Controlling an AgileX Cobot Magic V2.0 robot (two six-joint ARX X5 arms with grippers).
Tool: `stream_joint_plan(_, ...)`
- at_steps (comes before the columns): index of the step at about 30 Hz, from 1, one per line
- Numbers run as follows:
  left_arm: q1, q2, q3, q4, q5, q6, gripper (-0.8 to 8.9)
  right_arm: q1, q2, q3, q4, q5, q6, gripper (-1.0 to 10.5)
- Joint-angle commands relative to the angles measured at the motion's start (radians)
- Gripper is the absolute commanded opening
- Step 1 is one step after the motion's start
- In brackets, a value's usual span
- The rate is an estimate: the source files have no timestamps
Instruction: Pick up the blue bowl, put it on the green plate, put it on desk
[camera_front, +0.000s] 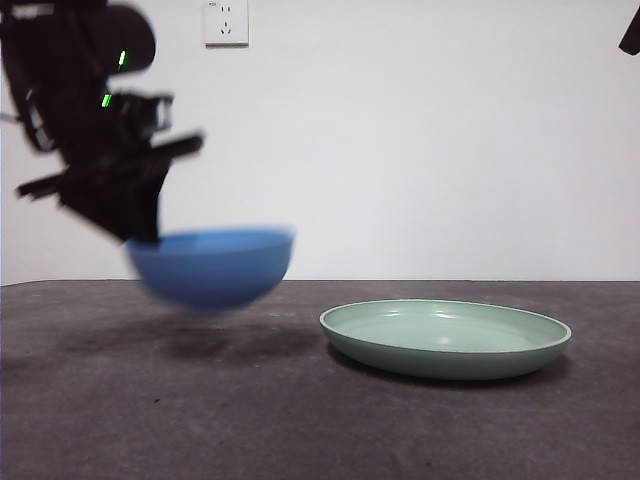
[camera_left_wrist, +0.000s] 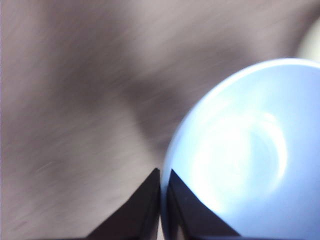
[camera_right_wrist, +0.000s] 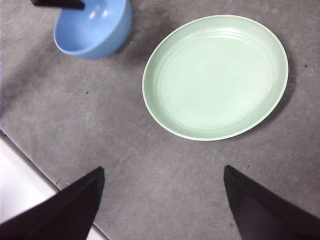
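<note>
The left end effector (camera_front: 140, 225) is pinching the rim of the blue bowl (camera_front: 212, 266) between closed jaws, gripping at the bowl's 9 o'clock edge so the body hangs free. The bowl is hovering above the surface (camera_front: 300, 420), its shadow beneath, with the green plate (camera_front: 446, 338) lying empty toward 3 o'clock. The right end effector (camera_right_wrist: 162, 200) is waiting above, jaws spread wide.
</note>
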Motion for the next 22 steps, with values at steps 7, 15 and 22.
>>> stream_joint_plan(7, -0.137, 0.005, 0.132, 0.056, 0.050, -0.081, 0.11, 0.003, 0.004, 0.016, 0.010, 0.000, 0.018, 3.8)
stream_joint_plan(15, -0.236, 0.137, 0.259, 0.061, 0.032, -0.103, 0.11, 0.003, 0.004, 0.016, 0.010, 0.000, 0.033, 3.8)
stream_joint_plan(22, -0.307, 0.315, 0.394, 0.039, 0.003, -0.103, 0.11, 0.003, 0.003, 0.016, 0.009, 0.000, 0.035, 3.8)
